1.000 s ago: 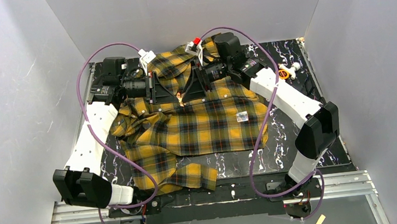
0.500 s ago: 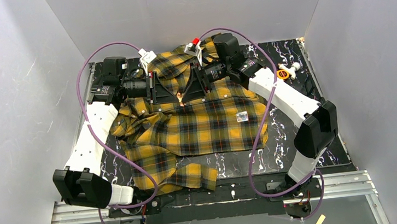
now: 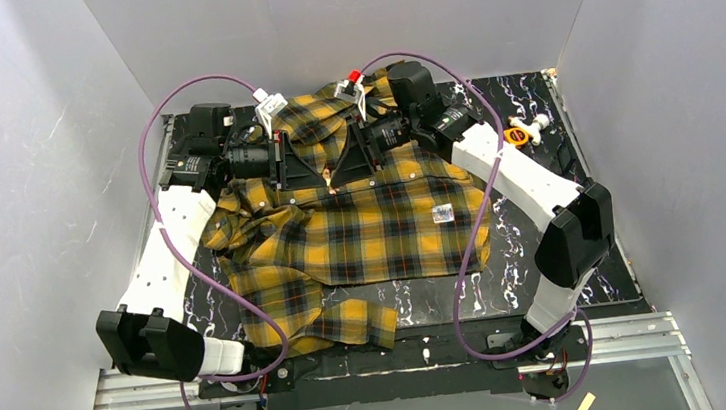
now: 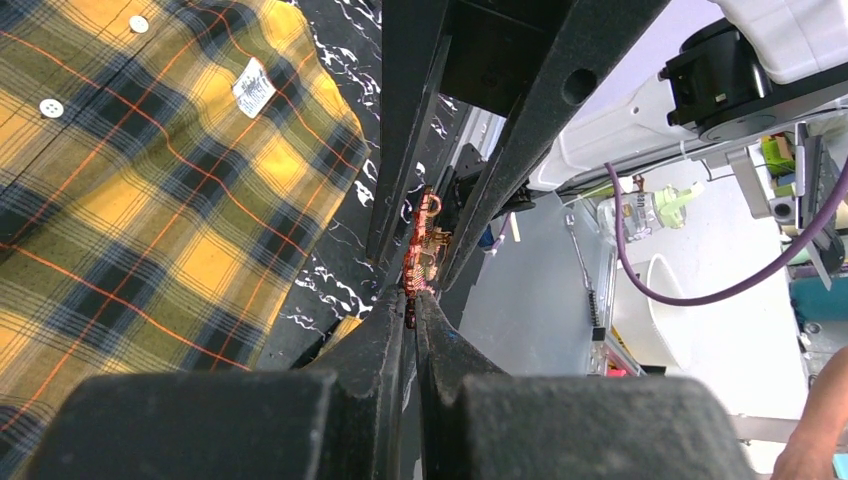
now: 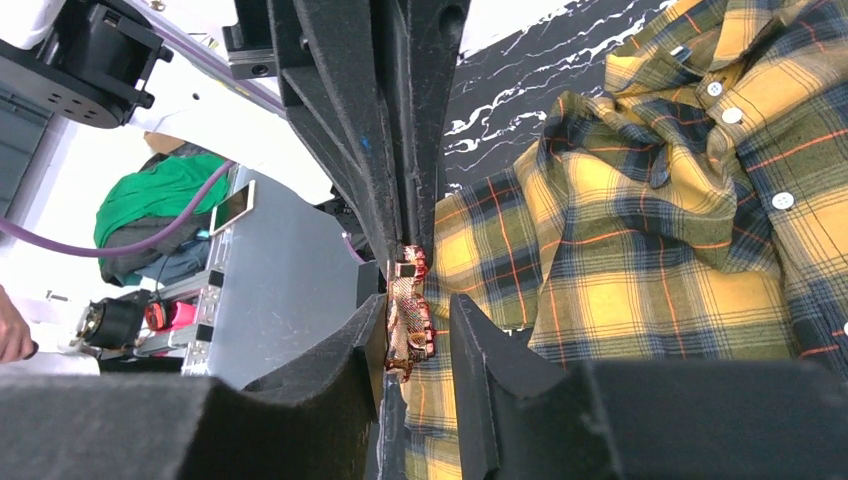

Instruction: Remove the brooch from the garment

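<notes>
Over garment (image 3: 382,233) | brooch (image 5: 408,325) — nipped by left gripper (image 4: 411,298) | inside right gripper (image 5: 418,302) gap

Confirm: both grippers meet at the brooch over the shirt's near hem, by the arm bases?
Not the near hem. The left gripper and right gripper meet at the brooch over the shirt's middle; the top external view shows it.

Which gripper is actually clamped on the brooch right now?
The left gripper: it is pinched shut on one end of the copper-coloured brooch. The right gripper stands open around it, a gap showing on one side.
</notes>
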You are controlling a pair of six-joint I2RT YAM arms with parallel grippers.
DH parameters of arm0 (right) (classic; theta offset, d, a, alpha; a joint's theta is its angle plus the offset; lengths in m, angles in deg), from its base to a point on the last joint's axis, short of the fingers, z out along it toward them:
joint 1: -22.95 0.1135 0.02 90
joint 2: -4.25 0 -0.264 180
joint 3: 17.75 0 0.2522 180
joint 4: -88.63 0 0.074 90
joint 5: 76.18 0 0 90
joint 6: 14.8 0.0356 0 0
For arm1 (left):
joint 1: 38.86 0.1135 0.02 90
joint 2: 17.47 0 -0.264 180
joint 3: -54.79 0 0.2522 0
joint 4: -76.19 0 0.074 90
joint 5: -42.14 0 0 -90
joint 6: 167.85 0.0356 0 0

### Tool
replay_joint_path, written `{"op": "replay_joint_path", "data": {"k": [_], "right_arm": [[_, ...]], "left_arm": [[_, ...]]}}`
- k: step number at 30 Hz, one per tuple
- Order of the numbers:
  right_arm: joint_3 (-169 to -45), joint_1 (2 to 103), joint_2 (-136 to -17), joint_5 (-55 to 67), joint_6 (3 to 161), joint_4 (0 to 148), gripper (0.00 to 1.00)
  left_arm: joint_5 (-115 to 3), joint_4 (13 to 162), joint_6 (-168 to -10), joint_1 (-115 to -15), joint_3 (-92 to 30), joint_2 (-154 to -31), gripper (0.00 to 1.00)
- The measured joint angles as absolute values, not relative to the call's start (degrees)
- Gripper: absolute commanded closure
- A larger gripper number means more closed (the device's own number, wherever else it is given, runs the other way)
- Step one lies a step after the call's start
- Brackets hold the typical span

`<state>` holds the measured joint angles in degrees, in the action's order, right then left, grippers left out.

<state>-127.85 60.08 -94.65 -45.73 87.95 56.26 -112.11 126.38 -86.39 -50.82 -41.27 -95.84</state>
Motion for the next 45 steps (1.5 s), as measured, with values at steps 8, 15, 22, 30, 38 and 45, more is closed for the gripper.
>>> {"op": "replay_joint_path", "data": {"k": [8,15,22,30,38,45], "right_arm": [[-128.48,60.29,-94.91,-42.69,88.48,54.6,0.7],[-128.85,60.47,-95.06,-40.81,88.59,53.77,0.74],[-128.94,60.54,-95.15,-39.19,88.81,53.53,0.77],[-128.94,60.54,-95.15,-38.34,88.85,53.55,0.77],[-128.78,60.45,-95.1,-37.47,88.81,53.92,0.77],[-127.25,60.1,-94.54,-36.4,88.78,55.08,0.75]], "left_arm": [[-110.18,126.49,-85.45,-50.93,-41.34,-95.84,1.0],[-109.13,126.47,-84.94,-50.95,-41.4,-95.84,1.0],[-108.0,126.45,-84.4,-50.98,-41.4,-95.84,1.0],[-107.1,126.34,-84.73,-50.98,-41.4,-95.86,1.0],[-106.53,125.72,-85.99,-50.98,-41.29,-96.28,1.0],[-106.79,125.11,-86.89,-51.0,-41.29,-97.68,1.0]]}}
